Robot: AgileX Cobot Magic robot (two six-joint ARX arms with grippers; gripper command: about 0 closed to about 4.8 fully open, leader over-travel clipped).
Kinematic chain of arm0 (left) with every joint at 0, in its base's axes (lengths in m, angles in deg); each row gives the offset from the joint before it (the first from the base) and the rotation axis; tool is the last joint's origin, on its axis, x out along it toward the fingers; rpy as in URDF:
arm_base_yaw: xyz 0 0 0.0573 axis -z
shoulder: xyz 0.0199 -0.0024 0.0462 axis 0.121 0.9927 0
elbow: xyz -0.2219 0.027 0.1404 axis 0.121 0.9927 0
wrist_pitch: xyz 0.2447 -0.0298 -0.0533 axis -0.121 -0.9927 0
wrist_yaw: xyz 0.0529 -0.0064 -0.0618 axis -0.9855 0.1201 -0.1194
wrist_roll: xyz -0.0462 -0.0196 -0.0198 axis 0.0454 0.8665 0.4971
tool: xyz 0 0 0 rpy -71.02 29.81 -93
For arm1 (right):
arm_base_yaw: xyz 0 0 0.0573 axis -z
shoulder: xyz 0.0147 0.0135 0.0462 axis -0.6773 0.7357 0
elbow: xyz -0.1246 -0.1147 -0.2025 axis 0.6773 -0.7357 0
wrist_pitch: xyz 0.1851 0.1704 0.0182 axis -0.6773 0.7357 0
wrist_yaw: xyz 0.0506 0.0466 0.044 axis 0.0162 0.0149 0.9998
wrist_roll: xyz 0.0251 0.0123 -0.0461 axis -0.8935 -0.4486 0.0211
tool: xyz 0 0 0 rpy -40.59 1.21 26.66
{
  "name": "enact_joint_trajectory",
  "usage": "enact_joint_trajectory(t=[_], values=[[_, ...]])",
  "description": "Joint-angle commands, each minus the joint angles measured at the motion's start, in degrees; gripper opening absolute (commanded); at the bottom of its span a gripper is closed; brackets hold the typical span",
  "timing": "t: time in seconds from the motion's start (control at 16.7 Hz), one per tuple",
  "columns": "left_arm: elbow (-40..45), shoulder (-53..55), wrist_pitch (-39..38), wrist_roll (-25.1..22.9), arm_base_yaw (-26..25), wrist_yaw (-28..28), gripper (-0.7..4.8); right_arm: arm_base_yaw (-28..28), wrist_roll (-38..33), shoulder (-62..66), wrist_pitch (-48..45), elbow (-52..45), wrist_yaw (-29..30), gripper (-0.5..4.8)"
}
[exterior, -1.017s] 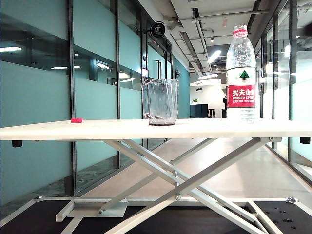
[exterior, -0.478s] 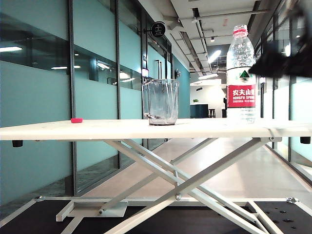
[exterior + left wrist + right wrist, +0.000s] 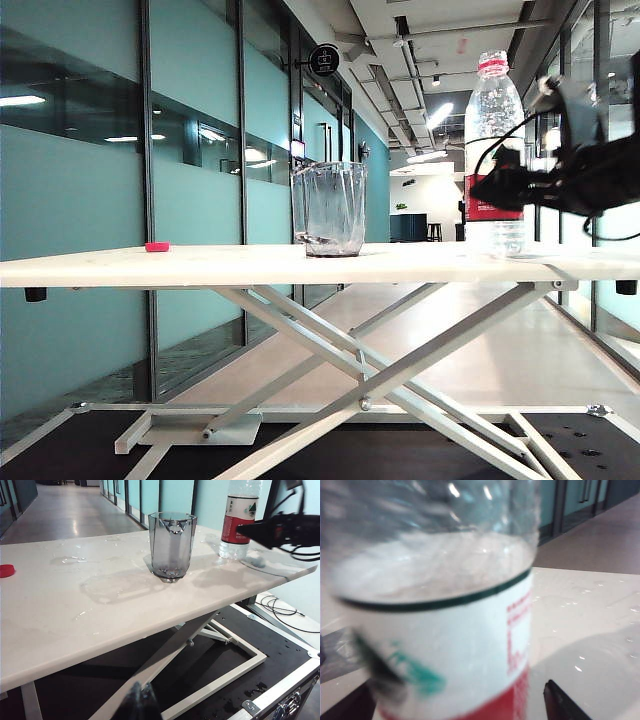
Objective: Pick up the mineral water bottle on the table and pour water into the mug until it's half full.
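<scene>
The right gripper (image 3: 478, 189), jaws spread, was positioned at the mineral water bottle (image 3: 494, 110); the left gripper's (image 3: 140, 702) jaws were shut.

The clear faceted glass mug (image 3: 328, 208) is standing mid-way along the long white tabletop (image 3: 200, 266). Right of the mug, well apart, the tall plastic bottle (image 3: 494, 110) is standing; the right gripper (image 3: 492, 188) is hovering level at it, jaws spread either side. Far left of the mug a small red cap (image 3: 157, 246) is lying. The left gripper (image 3: 141, 700) is held higher than the tabletop's near edge.

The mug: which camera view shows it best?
The left wrist view: the mug stands whole and near on the table, seen from above. The exterior view shows the mug smaller, side-on. The right wrist view does not show it clearly.
</scene>
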Motion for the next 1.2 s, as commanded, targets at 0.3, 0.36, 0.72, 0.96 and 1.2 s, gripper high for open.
enact_joint_trajectory(t=[0.3,0.36,0.72,0.96,1.2], values=[[-0.13,0.02,0.17,-0.7,0.0,0.35,-0.05,-0.15,-0.59,5.62,0.31,9.51,1.53,4.79],[-0.13,0.02,-0.22,-1.4,0.0,0.37,-0.05,-0.15,-0.59,5.6,0.28,9.77,1.55,4.79],[-0.13,0.02,-2.6,-1.73,0.0,0.37,-0.05,-0.46,0.37,3.67,0.98,9.81,4.74,1.43],[-0.13,0.02,-2.93,-2.82,0.0,0.35,-0.05,-5.14,21.81,-4.33,16.72,9.92,-5.44,1.44],[-0.13,0.02,-2.93,-3.02,0.0,0.17,-0.05,-10.75,36.44,-7.56,28.7,13.57,-23.19,1.48]])
